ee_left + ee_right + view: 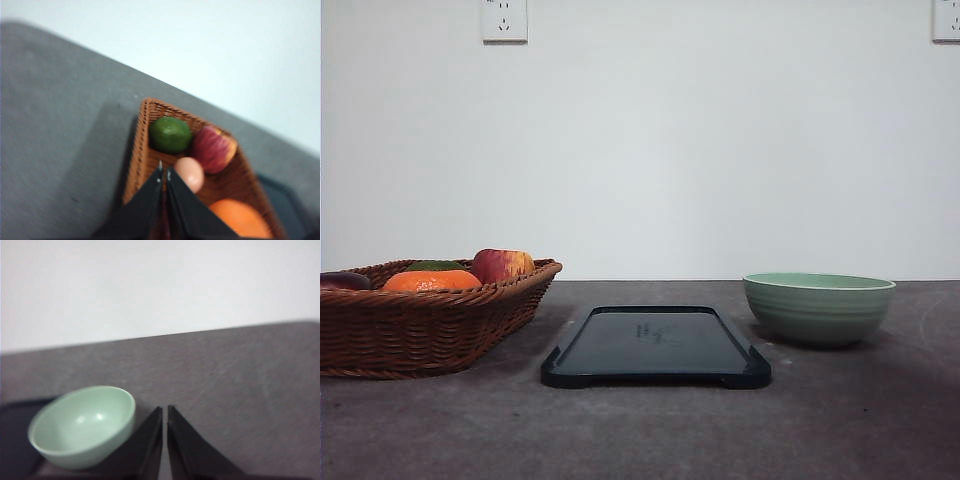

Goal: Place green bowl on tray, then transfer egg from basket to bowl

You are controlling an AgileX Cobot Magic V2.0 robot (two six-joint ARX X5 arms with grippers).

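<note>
Here, the pale sage-green ridged ceramic bowl (818,308) sits upright at right of frame, empty; both arms' fingers are clenched together.

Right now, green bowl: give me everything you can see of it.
The green bowl is a pale sage-green round bowl, ceramic by its look, with faint horizontal ridges on the outside and a lighter rim. It stands upright and empty; its smooth inside shows in the right wrist view. It sits on the grey table, right of the tray and apart from it. The right gripper is well short of it, fingers together, not touching it.
</note>
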